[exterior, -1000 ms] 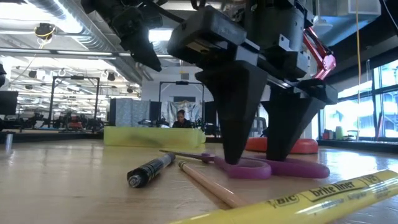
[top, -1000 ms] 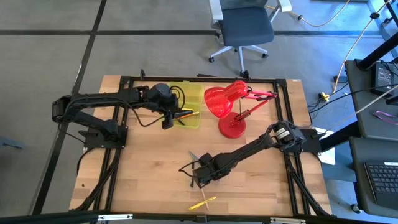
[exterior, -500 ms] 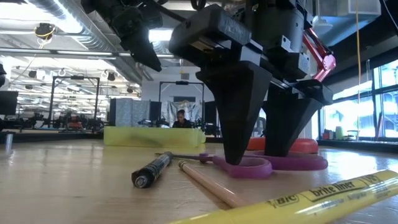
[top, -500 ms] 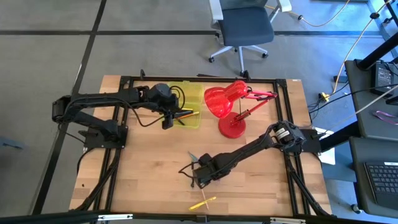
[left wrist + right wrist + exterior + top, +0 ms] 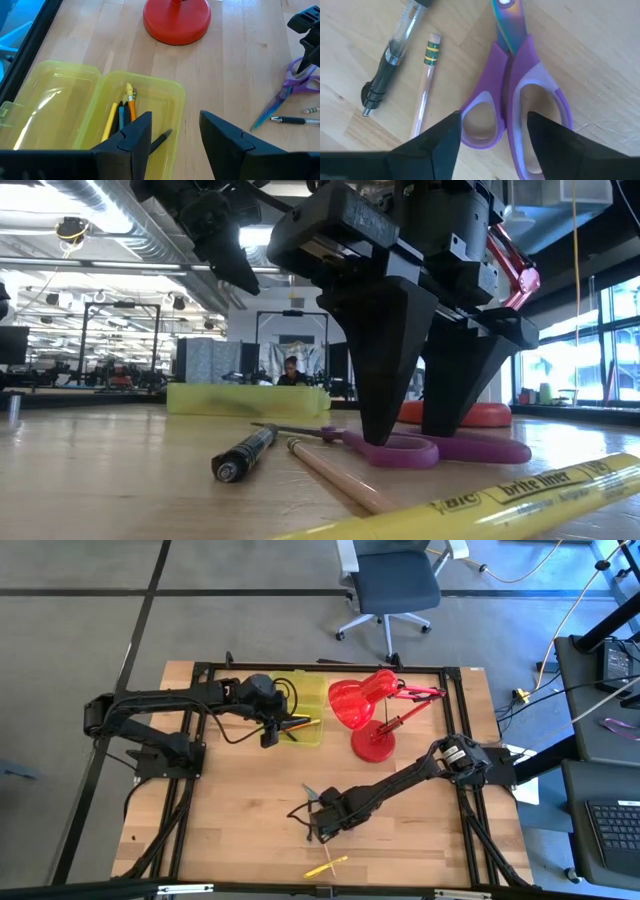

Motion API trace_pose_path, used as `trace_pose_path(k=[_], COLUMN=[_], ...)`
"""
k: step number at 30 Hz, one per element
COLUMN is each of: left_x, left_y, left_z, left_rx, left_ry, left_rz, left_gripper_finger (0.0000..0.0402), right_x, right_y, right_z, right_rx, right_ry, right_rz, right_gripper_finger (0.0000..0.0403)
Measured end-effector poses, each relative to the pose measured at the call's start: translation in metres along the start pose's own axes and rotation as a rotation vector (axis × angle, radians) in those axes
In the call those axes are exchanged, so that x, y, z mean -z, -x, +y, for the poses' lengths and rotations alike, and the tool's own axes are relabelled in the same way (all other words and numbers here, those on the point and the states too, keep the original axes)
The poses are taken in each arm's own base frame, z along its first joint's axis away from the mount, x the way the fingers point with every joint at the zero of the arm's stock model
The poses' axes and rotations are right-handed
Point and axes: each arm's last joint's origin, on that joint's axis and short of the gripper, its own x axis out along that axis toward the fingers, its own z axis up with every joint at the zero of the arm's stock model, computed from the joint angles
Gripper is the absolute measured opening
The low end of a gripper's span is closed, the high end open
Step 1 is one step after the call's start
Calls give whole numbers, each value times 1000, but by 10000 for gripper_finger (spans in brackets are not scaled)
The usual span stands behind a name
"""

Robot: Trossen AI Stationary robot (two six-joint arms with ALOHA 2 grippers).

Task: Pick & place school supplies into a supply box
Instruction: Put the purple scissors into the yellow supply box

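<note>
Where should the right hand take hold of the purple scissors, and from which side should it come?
Probably from above, at the handles: the scissors lie flat on the table, blades shut, with the two purple loops side by side. The right hand is open and already straddles one loop. Closing across the narrow neck, where the loops meet the blades, may hold more firmly.
</note>
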Motion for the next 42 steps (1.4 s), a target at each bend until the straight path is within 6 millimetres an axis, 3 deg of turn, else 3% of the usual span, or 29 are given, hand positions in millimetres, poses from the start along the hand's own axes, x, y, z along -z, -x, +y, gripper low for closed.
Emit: trace_pose_path(k=[19, 26, 32, 37, 42], left_x=[0, 0, -1, -1, 12], left_y=[0, 0, 1, 10, 14], left_z=[0, 0, 0, -1, -3], left_rx=[-2, -10, 3, 57, 59], left_ry=[0, 0, -42, -21, 23], left_rz=[2, 3, -7, -46, -206], left_gripper_finger=[155, 159, 157, 155, 159], right_x=[4, 5, 5, 4, 3], right_y=[-2, -16, -16, -16, -4], right_z=[-2, -4, -6, -7, -13], right_rx=[19, 66, 102, 110, 167], right_ry=[33, 86, 193, 307, 434], right_rz=[33, 46, -1, 3, -24], right_gripper_finger=[139, 109, 76, 75, 73])
